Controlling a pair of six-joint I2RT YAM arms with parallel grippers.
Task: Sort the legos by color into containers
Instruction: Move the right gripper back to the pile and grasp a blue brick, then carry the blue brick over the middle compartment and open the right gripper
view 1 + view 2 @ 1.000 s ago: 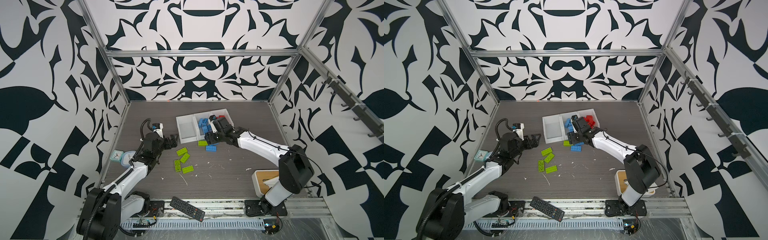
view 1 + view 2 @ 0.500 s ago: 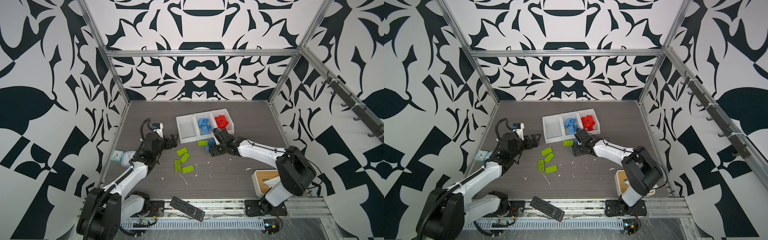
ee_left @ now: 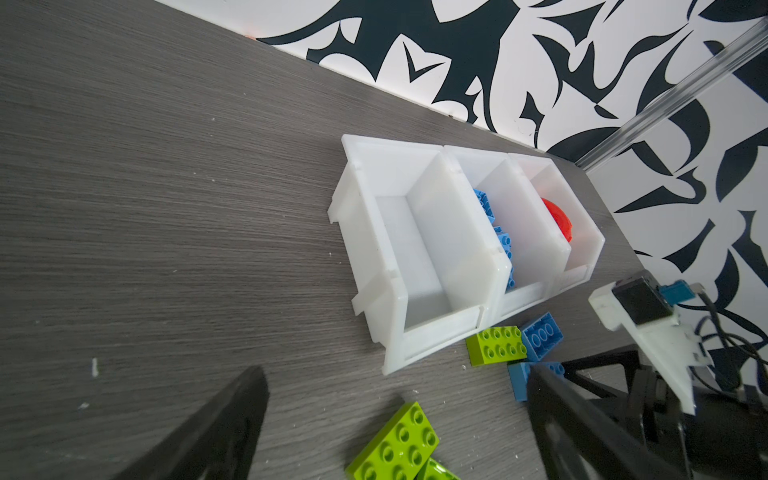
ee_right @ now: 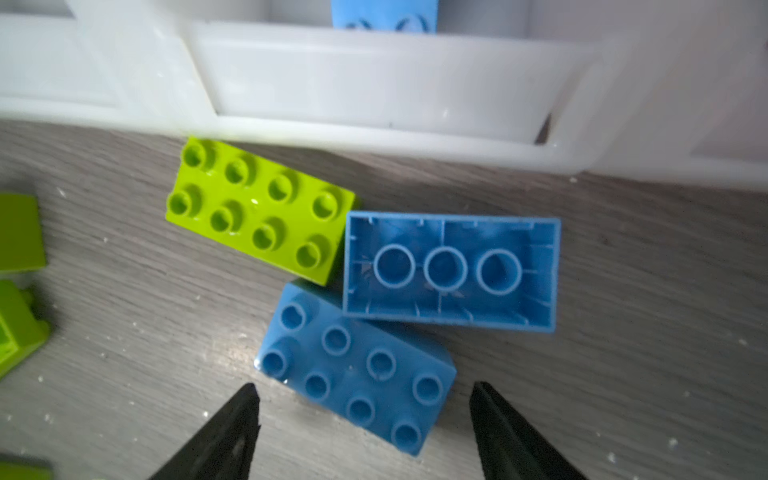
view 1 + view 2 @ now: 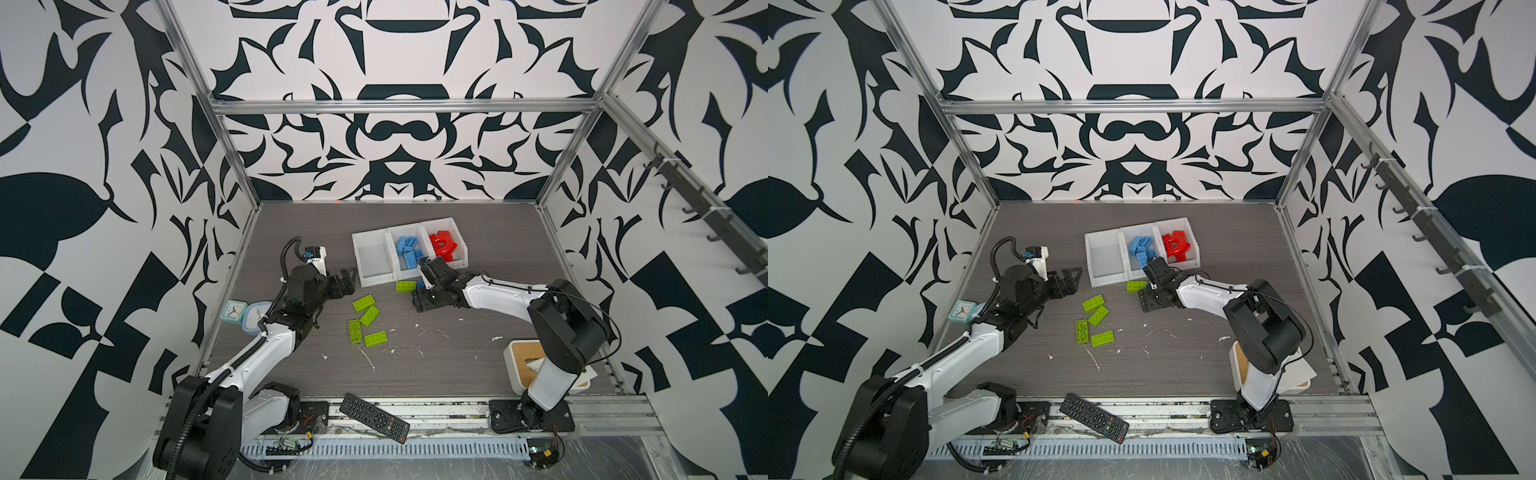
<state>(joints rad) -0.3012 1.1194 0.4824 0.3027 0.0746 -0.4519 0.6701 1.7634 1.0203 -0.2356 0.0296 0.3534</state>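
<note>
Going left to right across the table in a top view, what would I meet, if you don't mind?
Two small clocks, four clustered green bricks, right hand, white box with wooden lid.

A robotics lab test cell: an aluminium frame (image 5: 399, 107), black-and-white patterned walls (image 5: 399, 166), a grey worktop (image 5: 457, 365), and a left arm (image 5: 266, 349) and right arm (image 5: 498, 293) bolted at its front.
</note>
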